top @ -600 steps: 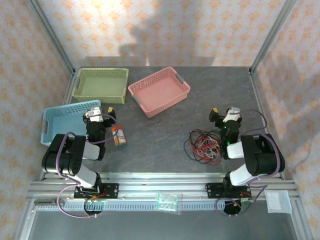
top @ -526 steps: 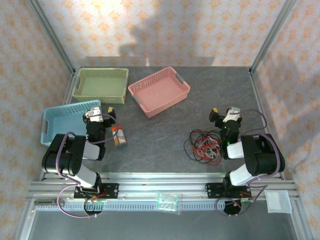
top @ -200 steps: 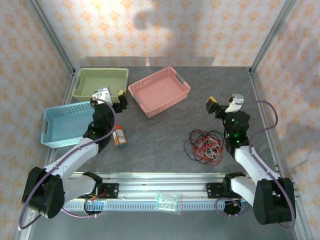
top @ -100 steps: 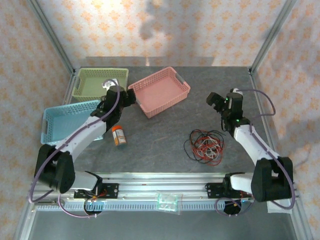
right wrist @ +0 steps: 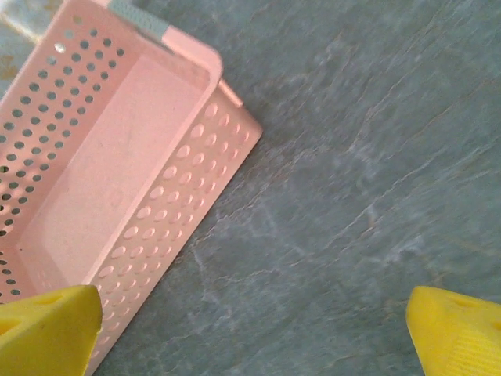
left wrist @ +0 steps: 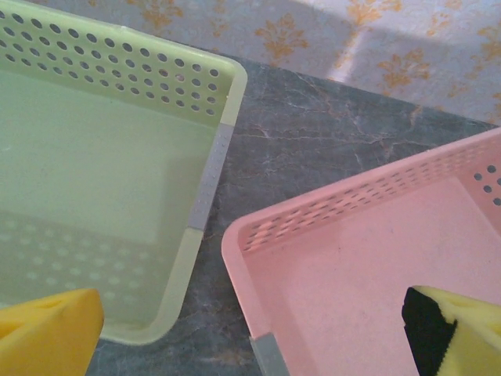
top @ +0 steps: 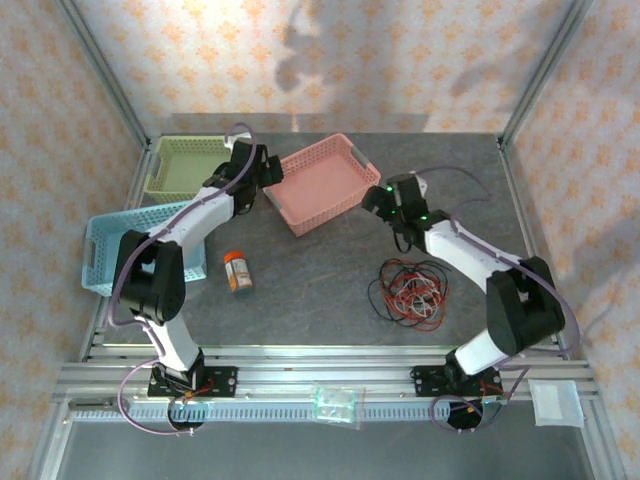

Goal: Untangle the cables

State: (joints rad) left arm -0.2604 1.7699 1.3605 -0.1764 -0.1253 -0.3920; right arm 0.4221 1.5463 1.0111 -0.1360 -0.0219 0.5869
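A blue basket (top: 112,250) is noted at the left edge of the surface (top: 320,270); a green basket (top: 190,168) is set beyond it, toward the far left corner. A small orange-capped bottle (top: 236,271) is found lying on the surface just right of the blue basket. The left tool (top: 268,170) is held above the gap between the green basket and the pink basket (top: 320,180); in the left wrist view its yellow fingers (left wrist: 48,323) are seen at opposite corners of the frame, spread wide, and the tool is recorded as open. The right tool (top: 376,200) is positioned just beside the right-hand corner of the pink basket, over bare surface; its fingers are likewise set wide apart and grip no object. The cables (top: 410,292) are recorded as one tangled heap of black, red and pale loops, resting on the surface right of centre, on the near side of the right arm; the heap is well apart from the left tool and is not touched by the right tool.
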